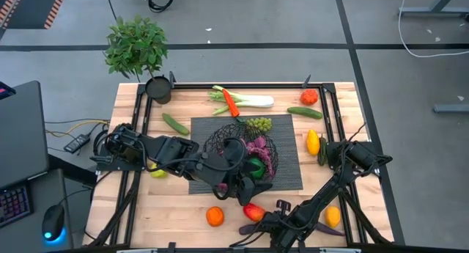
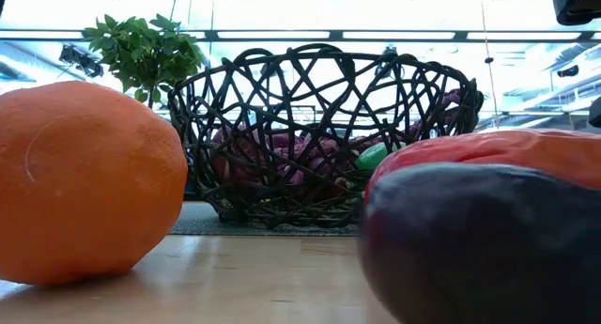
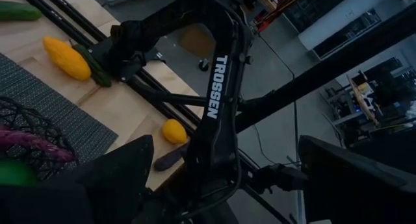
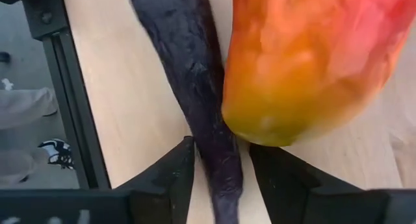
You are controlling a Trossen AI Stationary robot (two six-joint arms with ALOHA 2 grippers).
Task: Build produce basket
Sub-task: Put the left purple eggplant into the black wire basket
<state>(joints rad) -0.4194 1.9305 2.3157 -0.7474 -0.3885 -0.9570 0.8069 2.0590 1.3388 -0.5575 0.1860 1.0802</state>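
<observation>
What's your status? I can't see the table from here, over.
Left gripper open, empty, at basket's front rim. Right gripper closing, straddling purple eggplant on table. Basket partly filled. Red-orange fruit crowds eggplant.

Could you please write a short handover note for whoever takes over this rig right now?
Left gripper: open, over the basket's near rim, holding nothing.
Right gripper: closing, fingers either side of the purple eggplant at the near table edge, beside the red-orange mango.
Done: purple and green pieces are in the basket.
Left: orange, lemons, cucumbers, leek, tomato, grapes lie outside.
</observation>
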